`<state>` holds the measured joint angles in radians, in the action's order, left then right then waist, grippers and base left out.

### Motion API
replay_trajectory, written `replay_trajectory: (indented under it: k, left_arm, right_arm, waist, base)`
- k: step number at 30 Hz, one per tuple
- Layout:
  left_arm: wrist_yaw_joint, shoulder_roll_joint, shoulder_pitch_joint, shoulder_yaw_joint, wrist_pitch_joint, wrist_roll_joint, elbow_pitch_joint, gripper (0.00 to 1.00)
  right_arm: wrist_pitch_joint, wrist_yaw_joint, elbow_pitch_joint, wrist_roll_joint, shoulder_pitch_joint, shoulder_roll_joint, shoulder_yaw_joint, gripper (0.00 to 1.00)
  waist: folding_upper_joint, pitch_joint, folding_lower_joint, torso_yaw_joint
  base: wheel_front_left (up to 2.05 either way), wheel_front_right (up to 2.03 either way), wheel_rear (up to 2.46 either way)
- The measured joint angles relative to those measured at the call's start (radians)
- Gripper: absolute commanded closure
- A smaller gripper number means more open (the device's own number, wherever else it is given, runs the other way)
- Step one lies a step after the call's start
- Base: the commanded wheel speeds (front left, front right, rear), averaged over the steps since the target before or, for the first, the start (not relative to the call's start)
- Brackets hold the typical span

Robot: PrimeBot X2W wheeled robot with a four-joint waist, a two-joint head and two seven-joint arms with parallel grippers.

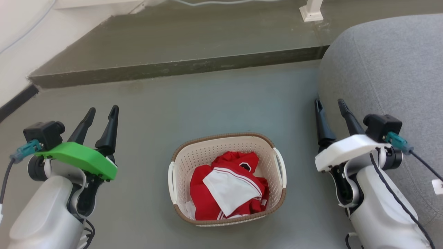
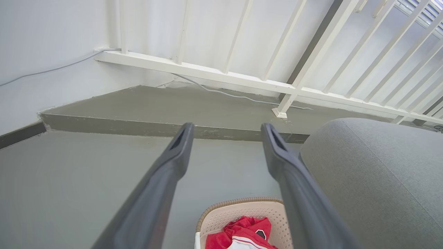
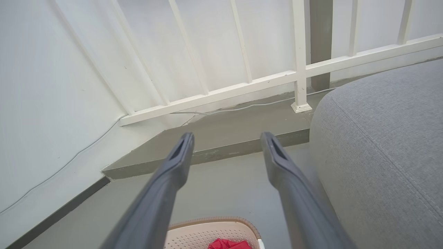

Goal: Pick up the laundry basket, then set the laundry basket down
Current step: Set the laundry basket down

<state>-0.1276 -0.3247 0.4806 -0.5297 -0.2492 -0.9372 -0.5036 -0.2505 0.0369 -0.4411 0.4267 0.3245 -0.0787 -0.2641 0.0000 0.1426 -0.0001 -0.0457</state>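
Grey floor point(image 1: 221, 103) bears the cream, brown-rimmed laundry basket point(image 1: 221, 147); left end effector point(image 1: 103, 109) and right end effector point(image 1: 329, 101) gape empty.

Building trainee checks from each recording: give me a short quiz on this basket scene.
1. True or false: the left claw grips the cream perforated plastic laundry basket.
2. What lies in the basket? A) blue towels B) red and white clothing C) nothing
3. Fill in: the right claw, near the grey fabric cushion, stands ___.
Key: 1 false; 2 B; 3 open.
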Motion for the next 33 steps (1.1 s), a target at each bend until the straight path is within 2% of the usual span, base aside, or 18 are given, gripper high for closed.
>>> replay_trajectory:
  k: [5, 14, 22, 33]
  left_arm:
    - [0.001, 0.009, -0.04, 0.05, -0.002, 0.062, 0.064, 0.0]
    - [0.012, 0.059, -0.157, 0.16, -0.003, 0.168, 0.195, 0.0]
    - [0.014, 0.12, -0.266, 0.214, -0.002, 0.244, 0.255, 0.0]
    - [0.014, 0.148, -0.362, 0.294, -0.002, 0.334, 0.313, 0.0]
  right_arm:
    - [0.0, 0.007, 0.044, -0.018, -0.041, 0.002, 0.012, 0.0]
    - [-0.001, 0.01, 0.124, -0.07, -0.125, 0.008, 0.025, 0.0]
    - [-0.001, 0.019, 0.181, -0.085, -0.188, 0.008, 0.077, 0.0]
    - [-0.002, 0.019, 0.24, -0.122, -0.244, 0.012, 0.091, 0.0]
  waist:
    - [0.0, -0.021, 0.0, 0.001]
    - [0.0, -0.065, 0.0, 0.007]
    - [0.0, -0.097, 0.0, 0.007]
    - [0.0, -0.113, 0.0, 0.017]
  base:
    - [0.0, 0.0, 0.0]
    - [0.0, 0.0, 0.0]
    - [0.0, 0.0, 0.0]
    - [0.0, 0.0, 0.0]
